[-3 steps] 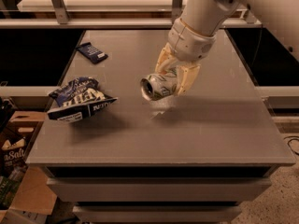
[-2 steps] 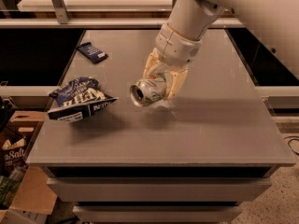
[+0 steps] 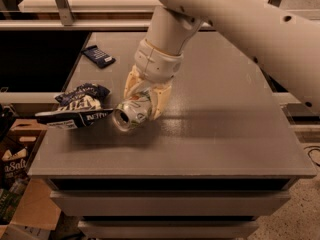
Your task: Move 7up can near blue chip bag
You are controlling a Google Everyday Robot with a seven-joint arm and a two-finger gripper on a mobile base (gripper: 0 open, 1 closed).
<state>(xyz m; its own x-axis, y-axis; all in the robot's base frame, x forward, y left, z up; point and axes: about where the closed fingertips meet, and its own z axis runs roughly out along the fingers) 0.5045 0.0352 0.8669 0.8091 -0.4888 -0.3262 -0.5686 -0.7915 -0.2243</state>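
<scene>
The 7up can [image 3: 131, 113], silver with green markings, lies on its side in my gripper [image 3: 142, 103], its silver end facing the camera. The gripper is shut on the can and holds it just above the grey table [image 3: 210, 134], left of centre. The blue chip bag [image 3: 80, 105], wrinkly dark blue with white lettering, lies at the table's left edge. The can is right beside the bag's right end, touching it.
A small flat dark blue packet [image 3: 98, 56] lies at the back left of the table. My white arm [image 3: 240, 24] reaches in from the upper right. Cardboard boxes [image 3: 15, 184] stand on the floor at the left. A shelf edge [image 3: 75, 24] runs behind the table.
My gripper has carried the can to the left and down toward the front, from the table's middle to right beside the blue chip bag.
</scene>
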